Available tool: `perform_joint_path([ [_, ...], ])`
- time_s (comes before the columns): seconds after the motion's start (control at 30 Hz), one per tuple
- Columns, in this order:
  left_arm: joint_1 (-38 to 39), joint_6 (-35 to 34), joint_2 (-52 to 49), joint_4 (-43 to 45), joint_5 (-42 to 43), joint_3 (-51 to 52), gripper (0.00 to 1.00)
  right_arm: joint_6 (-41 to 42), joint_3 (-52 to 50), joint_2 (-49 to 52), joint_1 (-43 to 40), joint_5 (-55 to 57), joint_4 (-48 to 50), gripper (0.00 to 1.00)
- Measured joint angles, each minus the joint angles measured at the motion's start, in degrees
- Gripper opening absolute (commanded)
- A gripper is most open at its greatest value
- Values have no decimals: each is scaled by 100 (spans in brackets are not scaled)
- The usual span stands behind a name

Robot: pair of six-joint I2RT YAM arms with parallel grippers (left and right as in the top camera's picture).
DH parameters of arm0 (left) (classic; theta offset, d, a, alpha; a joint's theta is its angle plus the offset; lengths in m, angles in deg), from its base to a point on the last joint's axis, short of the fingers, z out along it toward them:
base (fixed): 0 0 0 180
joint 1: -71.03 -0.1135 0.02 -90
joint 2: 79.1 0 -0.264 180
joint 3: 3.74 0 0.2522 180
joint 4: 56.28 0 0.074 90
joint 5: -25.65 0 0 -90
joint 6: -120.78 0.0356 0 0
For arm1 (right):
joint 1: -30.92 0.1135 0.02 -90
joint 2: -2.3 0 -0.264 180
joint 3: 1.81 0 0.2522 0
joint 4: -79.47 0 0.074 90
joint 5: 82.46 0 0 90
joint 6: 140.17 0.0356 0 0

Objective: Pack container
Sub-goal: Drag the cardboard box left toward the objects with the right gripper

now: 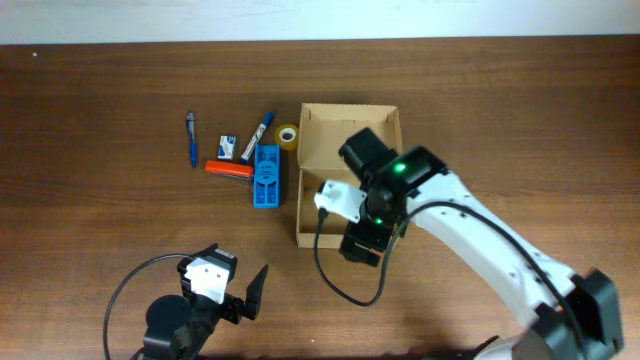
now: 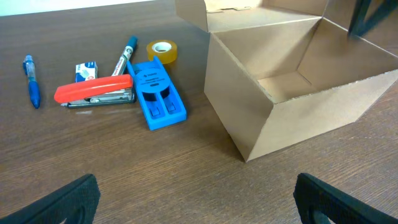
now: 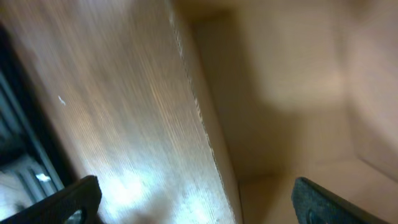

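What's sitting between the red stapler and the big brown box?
The blue flat box lies there, right beside the red stapler, with a strip of bare table before the cardboard box. The overhead view shows it best, and the left wrist view shows it too.

The right arm [image 1: 480,232] has smooth white links and black joints, with a small green light [image 1: 400,167] glowing near the wrist and a thin black cable [image 1: 318,255] looping off it. The left gripper [image 2: 196,199] has matte black fingers [image 2: 71,198] and a white block [image 1: 210,273] at its base.

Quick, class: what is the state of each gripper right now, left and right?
Left gripper: open, holding nothing.
Right gripper: open, holding nothing, moving above the plain brown cardboard box.
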Motion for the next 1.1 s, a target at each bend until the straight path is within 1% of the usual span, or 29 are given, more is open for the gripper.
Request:
perform_joint_path([
  [0.07,0,0,0,0,0,0,100,691,433,-236,-13,-92,-68,99],
  [0.17,0,0,0,0,0,0,100,1722,579,-308,-240,-144,-46,99],
  [0.23,0,0,0,0,0,0,100,2505,579,-306,-726,-164,-48,99],
  [0.3,0,0,0,0,0,0,100,3069,562,-308,-1198,-160,-42,99],
  [0.4,0,0,0,0,0,0,100,3602,208,-308,-1670,-155,138,99],
  [0.43,0,0,0,-2,2,0,100,3648,116,-306,-1687,-157,162,99],
  [0.5,0,0,-2,2,0,0,100,3891,-428,-306,-1687,-157,662,100],
  [0.53,0,0,2,0,0,0,99,4011,-625,-306,-1690,-146,850,90],
  [0.57,0,0,0,-2,0,0,100,4083,-785,-308,-1690,-125,986,75],
  [0.6,0,0,0,2,0,0,100,4301,-1080,-306,-1690,-70,1252,67],
  [0.67,0,0,0,0,0,0,100,4463,-1423,-306,-1690,-11,1554,56],
  [0.7,0,0,0,0,0,0,100,4524,-1517,-306,-1690,24,1626,55],
  [0.77,0,0,0,-2,0,0,100,4629,-1582,-306,-1687,177,1665,37],
  [0.83,0,0,0,0,0,0,100,4693,-1582,-306,-1690,319,1681,22],
  [0.93,0,0,0,0,0,0,100,4730,-1582,-306,-1687,391,1683,10],
  [0.97,0,0,0,0,0,0,100,4719,-1582,-306,-1690,422,1681,4],
  [1.1,0,0,0,0,0,0,100,4719,-1582,-306,-1687,516,1679,4],
])
